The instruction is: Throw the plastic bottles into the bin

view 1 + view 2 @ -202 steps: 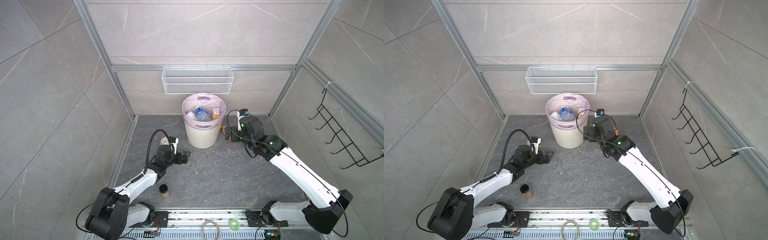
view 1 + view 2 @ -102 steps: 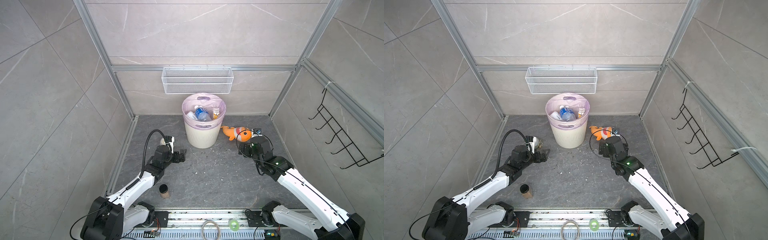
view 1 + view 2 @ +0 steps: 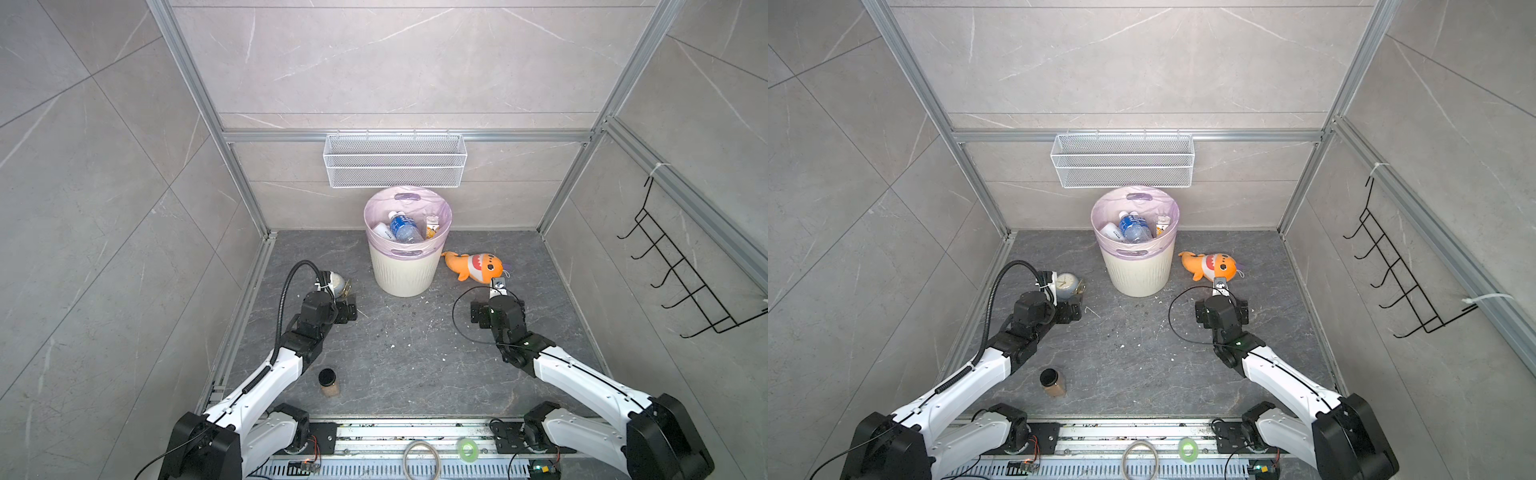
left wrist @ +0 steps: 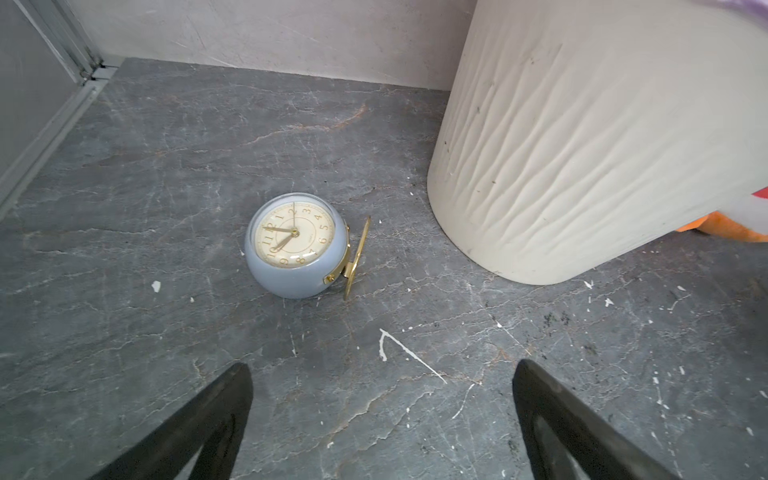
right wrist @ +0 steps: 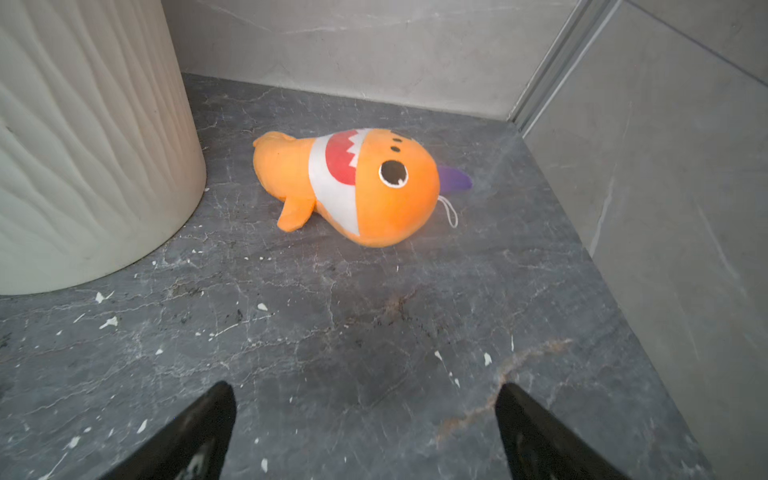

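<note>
While the left gripper (image 4: 381,370) and right gripper (image 5: 365,388) hover low over the dark floor (image 3: 415,353), jaws spread wide and holding nothing, the plastic bottles (image 3: 402,227) lie inside the lined bin (image 3: 405,276) by the back wall. A pale-blue clock (image 4: 296,249) lies left of the bin, an orange plush shark (image 5: 357,183) right.

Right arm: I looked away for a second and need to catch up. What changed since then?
The right gripper drew back from beside the bin toward its base, uncovering the orange toy. The left gripper eased back a little too. Both are open and empty; nothing was grasped or released. Bin, bottles, clock and jar stayed put.
</note>
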`<act>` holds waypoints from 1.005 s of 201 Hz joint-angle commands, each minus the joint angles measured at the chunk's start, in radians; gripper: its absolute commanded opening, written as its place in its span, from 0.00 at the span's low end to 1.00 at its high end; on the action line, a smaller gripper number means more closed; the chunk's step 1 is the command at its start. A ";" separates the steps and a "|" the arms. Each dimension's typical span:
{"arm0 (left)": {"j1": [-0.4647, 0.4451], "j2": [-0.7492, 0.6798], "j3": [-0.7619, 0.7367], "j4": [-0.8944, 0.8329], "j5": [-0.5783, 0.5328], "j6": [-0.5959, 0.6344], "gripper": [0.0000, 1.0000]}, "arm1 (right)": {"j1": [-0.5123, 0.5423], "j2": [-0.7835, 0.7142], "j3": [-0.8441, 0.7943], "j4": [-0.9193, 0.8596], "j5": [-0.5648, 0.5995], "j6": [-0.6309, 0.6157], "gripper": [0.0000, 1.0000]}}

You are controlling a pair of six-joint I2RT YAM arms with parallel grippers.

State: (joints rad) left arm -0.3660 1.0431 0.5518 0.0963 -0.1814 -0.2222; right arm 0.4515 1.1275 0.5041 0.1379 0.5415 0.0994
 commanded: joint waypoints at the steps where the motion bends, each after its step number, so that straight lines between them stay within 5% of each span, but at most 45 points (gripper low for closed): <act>1: 0.019 -0.056 -0.039 0.099 -0.018 0.124 1.00 | -0.027 0.059 -0.025 0.188 0.018 -0.068 1.00; 71: 0.084 0.016 -0.178 0.340 -0.053 0.296 1.00 | -0.104 0.213 -0.097 0.450 -0.116 -0.089 1.00; 126: 0.231 0.134 -0.180 0.471 0.111 0.264 1.00 | -0.116 0.219 -0.135 0.551 -0.099 -0.148 1.00; 150: 0.272 0.165 -0.124 0.392 0.199 0.250 1.00 | -0.117 0.244 -0.142 0.615 -0.079 -0.182 1.00; 188: 0.296 0.136 -0.173 0.441 0.215 0.231 1.00 | -0.139 0.348 -0.160 0.779 -0.080 -0.204 1.00; 202: 0.324 0.127 -0.217 0.492 0.223 0.213 1.00 | -0.168 0.338 -0.131 0.699 -0.116 -0.171 1.00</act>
State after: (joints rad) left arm -0.0780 1.2049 0.3794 0.4767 -0.0021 0.0235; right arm 0.3199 1.4475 0.3592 0.8139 0.4519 -0.0761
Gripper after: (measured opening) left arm 0.998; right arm 0.990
